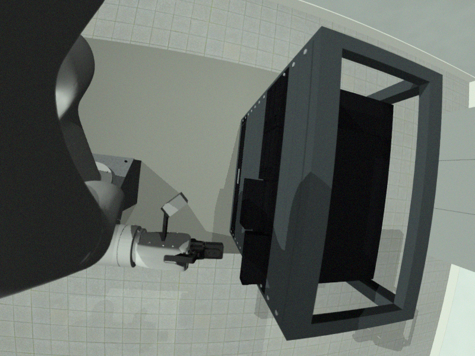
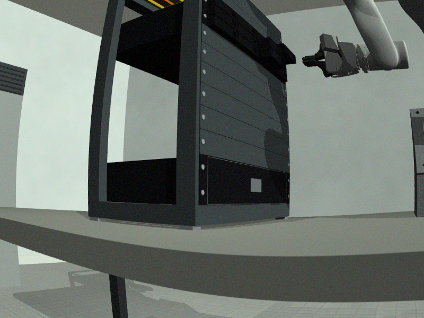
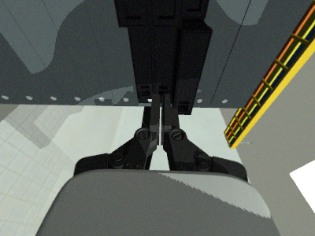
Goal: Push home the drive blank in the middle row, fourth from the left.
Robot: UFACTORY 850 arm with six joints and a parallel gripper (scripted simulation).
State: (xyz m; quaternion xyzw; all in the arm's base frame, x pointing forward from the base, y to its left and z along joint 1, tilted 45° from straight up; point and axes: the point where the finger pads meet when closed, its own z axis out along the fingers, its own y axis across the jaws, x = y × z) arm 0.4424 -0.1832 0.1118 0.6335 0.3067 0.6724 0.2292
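Observation:
The dark rack (image 1: 337, 191) stands on the table, with the storage chassis (image 2: 246, 32) at the top of its front. Black drive blanks stand out from the chassis front near its right end (image 1: 255, 256), and another stands out beside them (image 1: 253, 208). They also show from the side (image 2: 285, 56) and in the wrist view (image 3: 169, 59). I cannot tell which row each one is in. My gripper (image 1: 218, 251) is shut and empty, level with the chassis. It points at the protruding blanks with a short gap between them. It shows in the side view (image 2: 306, 60) and in the wrist view (image 3: 161, 100).
Grey blank panels (image 2: 243, 113) fill the rack front below the chassis, with a black unit (image 2: 246, 184) at the bottom. A yellow and orange striped strip (image 3: 272, 79) runs at the right in the wrist view. The arm's base mount (image 1: 122, 180) sits left of the rack.

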